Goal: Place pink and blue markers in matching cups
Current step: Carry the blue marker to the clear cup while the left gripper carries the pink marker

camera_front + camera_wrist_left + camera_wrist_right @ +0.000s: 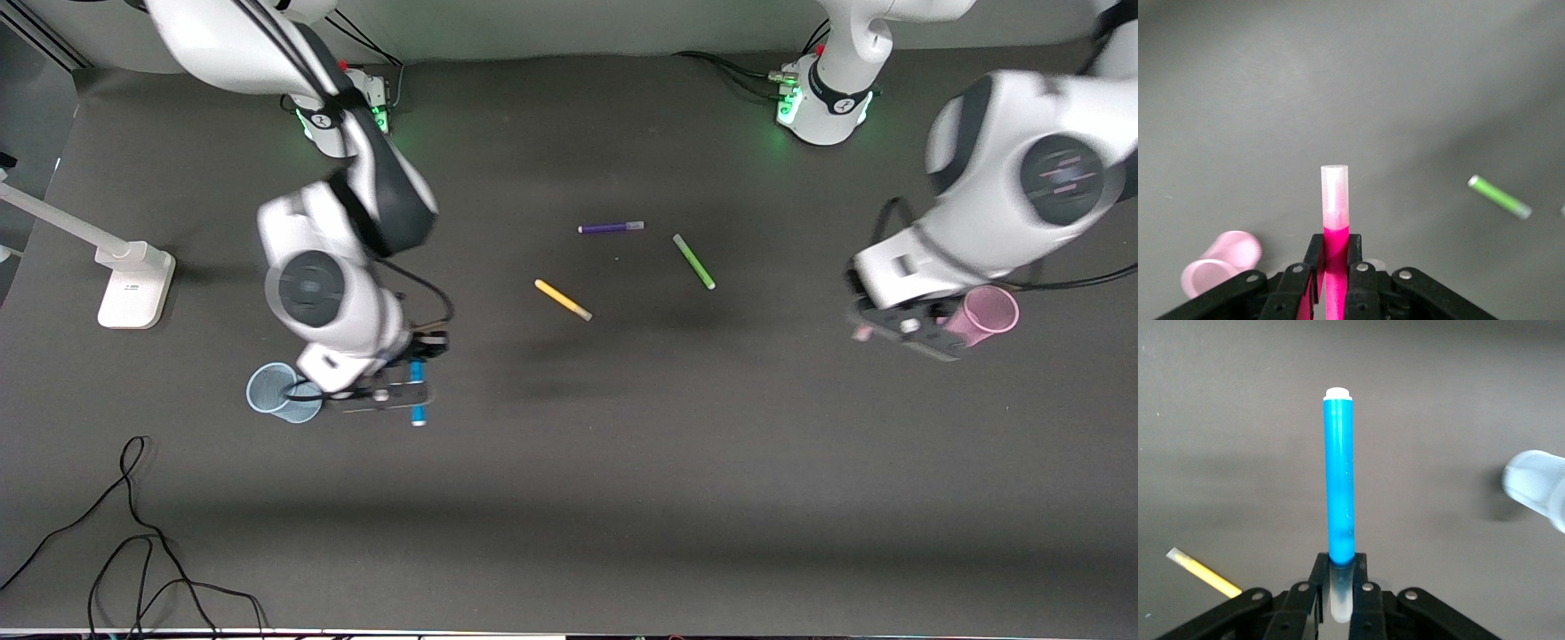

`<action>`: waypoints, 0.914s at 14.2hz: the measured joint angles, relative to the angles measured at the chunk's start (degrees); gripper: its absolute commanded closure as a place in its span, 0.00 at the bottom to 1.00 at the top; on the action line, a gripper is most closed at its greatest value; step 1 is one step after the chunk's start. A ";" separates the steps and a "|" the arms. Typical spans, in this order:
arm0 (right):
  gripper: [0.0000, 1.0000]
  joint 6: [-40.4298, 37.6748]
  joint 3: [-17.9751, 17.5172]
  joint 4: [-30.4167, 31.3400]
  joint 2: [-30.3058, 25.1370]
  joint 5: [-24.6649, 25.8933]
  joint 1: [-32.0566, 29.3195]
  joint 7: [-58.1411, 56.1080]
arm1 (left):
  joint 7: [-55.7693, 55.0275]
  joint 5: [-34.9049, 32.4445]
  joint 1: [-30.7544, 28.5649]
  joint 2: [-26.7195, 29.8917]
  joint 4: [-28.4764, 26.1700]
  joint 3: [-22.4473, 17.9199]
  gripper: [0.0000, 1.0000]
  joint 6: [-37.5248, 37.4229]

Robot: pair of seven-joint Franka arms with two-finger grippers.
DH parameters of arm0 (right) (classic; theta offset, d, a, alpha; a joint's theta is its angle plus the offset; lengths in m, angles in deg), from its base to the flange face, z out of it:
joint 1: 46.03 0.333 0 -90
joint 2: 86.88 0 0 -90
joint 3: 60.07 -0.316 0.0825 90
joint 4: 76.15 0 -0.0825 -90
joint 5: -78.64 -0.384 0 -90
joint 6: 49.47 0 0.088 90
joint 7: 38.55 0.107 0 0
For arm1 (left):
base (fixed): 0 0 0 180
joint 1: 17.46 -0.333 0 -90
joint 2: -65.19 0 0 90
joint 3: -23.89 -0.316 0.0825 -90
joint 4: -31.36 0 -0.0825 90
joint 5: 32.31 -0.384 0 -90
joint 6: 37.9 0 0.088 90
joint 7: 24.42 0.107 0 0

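My right gripper [411, 388] [1341, 570] is shut on the grey end of the blue marker [416, 396] [1339, 487], which sticks straight out from the jaws. It hangs over the table beside the pale blue cup [271, 388] [1538, 487]. My left gripper [889, 329] [1336, 250] is shut on the pink marker [1335, 200], whose pale end [861, 334] pokes out past the fingers. It hangs over the table beside the pink cup [985, 314] [1221, 263]. Neither marker is inside a cup.
A purple pen [611, 228], a green pen [693, 261] [1499, 197] and a yellow pen [563, 300] [1201, 572] lie mid-table between the arms. A white stand [133, 284] sits at the right arm's end. Black cable [133, 533] trails near the front edge.
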 measured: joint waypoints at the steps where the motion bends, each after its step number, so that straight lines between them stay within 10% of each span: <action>1: 1.00 -2.17 0.04 -1.44 -0.76 0.00 -1.44 -0.41 | 5.35 0.00 -2.23 0.99 -0.49 -0.05 1.00 -0.03; 13: 1.00 -13.94 2.54 -2.28 -8.08 0.00 -24.45 -25.71 | 65.12 25.53 -28.43 1.12 -14.52 -0.15 1.00 5.64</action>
